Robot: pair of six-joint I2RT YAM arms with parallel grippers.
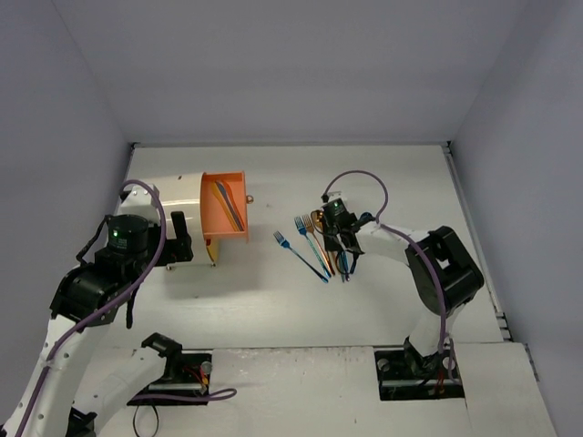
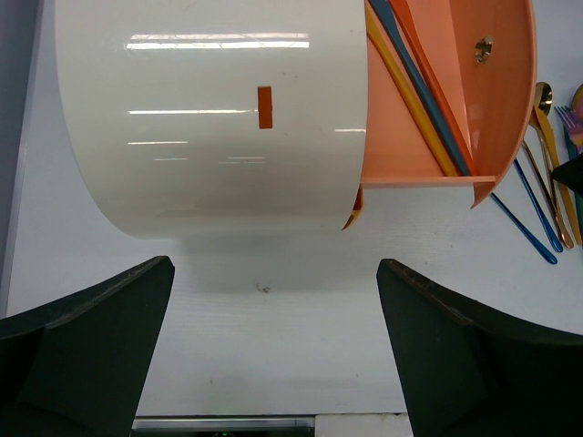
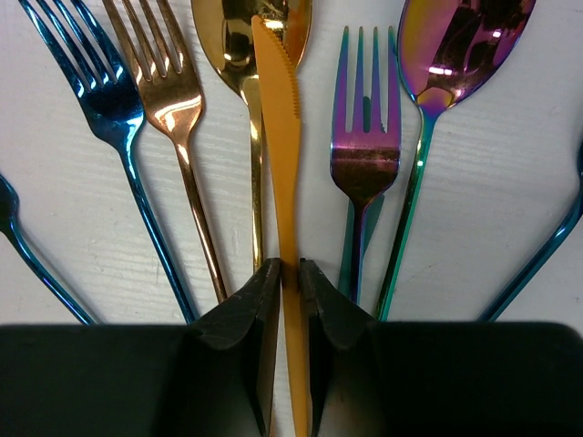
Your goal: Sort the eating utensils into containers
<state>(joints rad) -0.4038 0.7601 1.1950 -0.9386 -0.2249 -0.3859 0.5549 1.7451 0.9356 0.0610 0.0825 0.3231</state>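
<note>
Overhead view looks down; 2 close wrist views share utensils.

1. Orange knife, serrated, lies over the gold spoon, its handle pinched by the right gripper.
2. Blue fork, copper fork, purple fork and iridescent spoon fan alongside (handles converging).
3. Orange drawer, slid out of the cream cabinet, holds stored utensils.

A white table bears a cream cabinet and fanned-out utensils.

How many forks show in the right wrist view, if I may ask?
3: metallic blue fork leftmost, shiny copper fork beside it, iridescent purple fork right of the orange knife. Cropped blue pieces at edges may hide more.
</note>
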